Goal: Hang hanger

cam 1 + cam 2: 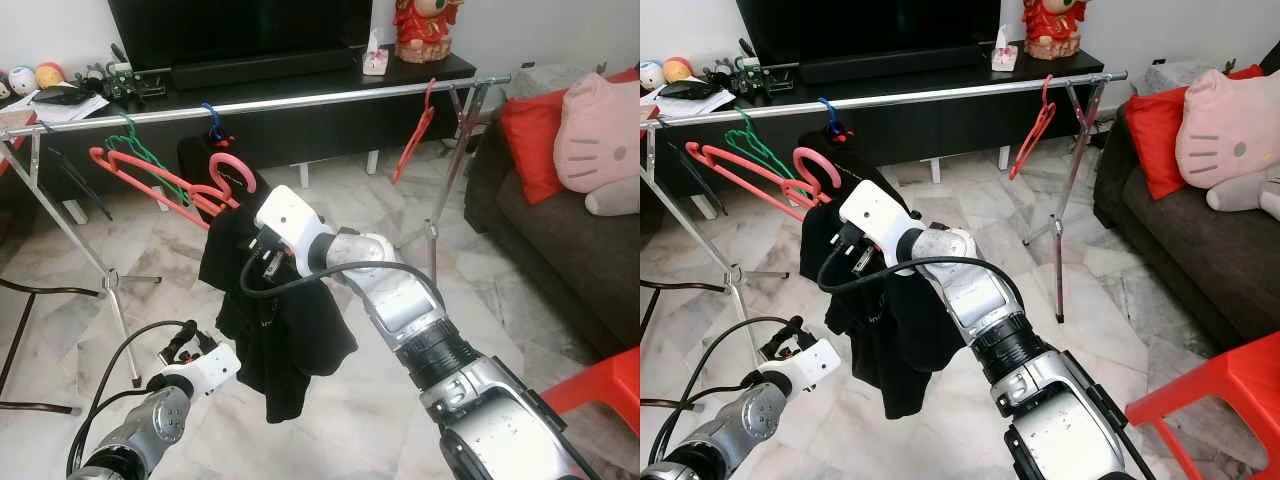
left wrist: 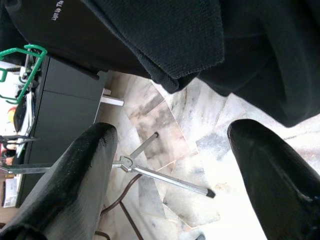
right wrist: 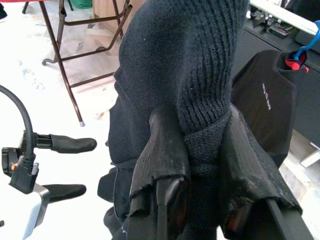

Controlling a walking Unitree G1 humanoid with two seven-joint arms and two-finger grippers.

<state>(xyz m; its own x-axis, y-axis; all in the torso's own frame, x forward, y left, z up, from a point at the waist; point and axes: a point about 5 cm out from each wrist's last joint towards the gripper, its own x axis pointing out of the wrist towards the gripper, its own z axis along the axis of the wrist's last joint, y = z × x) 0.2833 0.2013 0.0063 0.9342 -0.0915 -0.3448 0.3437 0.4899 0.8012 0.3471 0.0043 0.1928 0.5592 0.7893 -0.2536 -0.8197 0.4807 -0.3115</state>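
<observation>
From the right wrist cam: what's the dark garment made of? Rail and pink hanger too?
Garment: looks like dark knit fabric, wool or acrylic; ribbed stitches show, matte. The right gripper is shut on it.
Rail: seems metal tube, shiny silver with highlights.
Pink hanger: probably plastic, smooth, uniform colour; can't rule out coated wire.

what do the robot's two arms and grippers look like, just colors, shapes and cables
Both arms are silver metal with rounded white housings at the wrists. The right arm has ribbed black joint rings, with a black cable looping from the wrist. The left arm trails thin black cables too. The left gripper has two long, matte black, rounded fingers; the right gripper has the same black fingers, with a textured, wrinkled covering.
</observation>
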